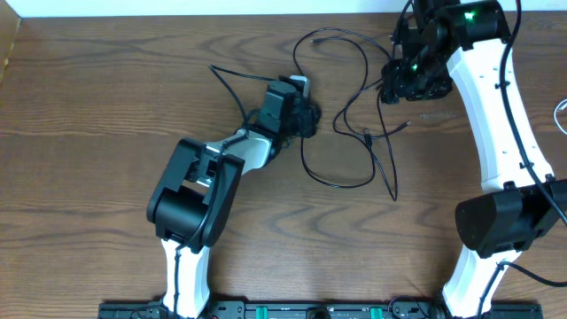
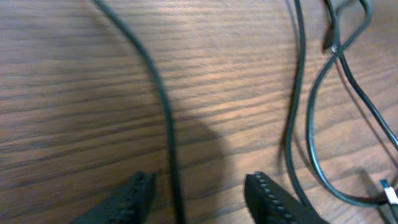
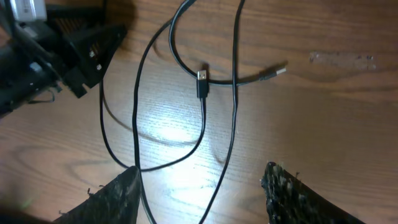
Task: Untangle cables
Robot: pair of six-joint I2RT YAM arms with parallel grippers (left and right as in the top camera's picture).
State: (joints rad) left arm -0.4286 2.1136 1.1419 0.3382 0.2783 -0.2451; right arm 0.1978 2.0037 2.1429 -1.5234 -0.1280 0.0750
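Our black cables [image 1: 365,133] are sprawled in loose crossing loops on the desk [image 1: 89,106], up near its far edge and a bit right of the middle, between the two arms. Left gripper [image 2: 199,186] sits low with jaws partly apart and one strand running between them, not pinched as far as we can see. Right gripper [image 3: 199,180] hangs over the loops, jaws apart, gripping nothing.

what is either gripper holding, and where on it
Nothing is held: both the left gripper and the right gripper stand open over the black cables.
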